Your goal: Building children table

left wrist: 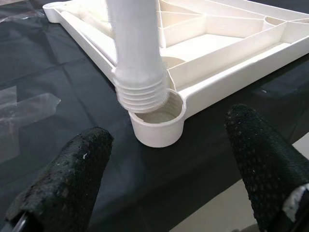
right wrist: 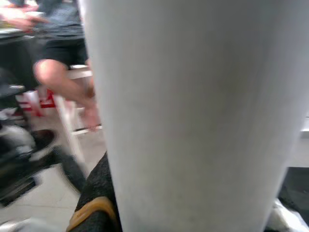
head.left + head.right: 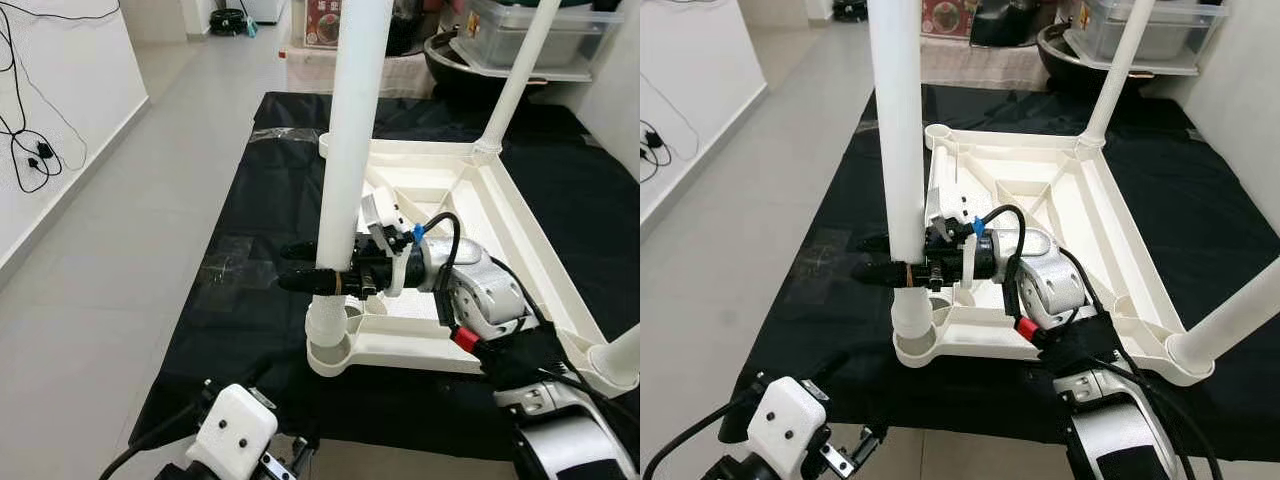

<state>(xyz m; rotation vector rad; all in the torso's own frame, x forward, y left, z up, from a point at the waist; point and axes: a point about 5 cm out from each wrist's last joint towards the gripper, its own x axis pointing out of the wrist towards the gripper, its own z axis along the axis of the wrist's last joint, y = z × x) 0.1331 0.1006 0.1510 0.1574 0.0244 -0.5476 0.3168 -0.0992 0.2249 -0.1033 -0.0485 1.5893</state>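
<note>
Two grippers share the work, though only one is loaded. Nearest, the left gripper (image 1: 159, 174) hangs low at the mat's near edge, its black padded fingers (image 1: 65, 179) spread wide apart and holding nothing, pointed at the corner where the job sits, likely as a watcher or a ready brace. Just beyond it, the round white plastic corner socket (image 1: 157, 121) of the upturned white ribbed plastic tabletop (image 3: 520, 215) faces up, so legs can go in from above. The right gripper (image 3: 318, 280) is clamped around the tall white plastic tube leg (image 3: 350, 130), low on its shaft, keeping it close to upright. The leg's threaded end (image 1: 142, 92) rests at the socket's mouth, slightly off-centre and not yet seated; I judge it needs squaring before any turning.

The black mat (image 3: 230, 250) lies under everything, with clear tape (image 1: 26, 104) patches on it. Farther off, a second leg (image 3: 520, 75) stands at the far corner and a third (image 3: 625, 355) at the right one. Behind are storage bins (image 3: 520, 35) and, on the wall to the left, loose cables (image 3: 30, 150). In the right wrist view a person's legs (image 2: 63, 77) show past the tube, blurred.
</note>
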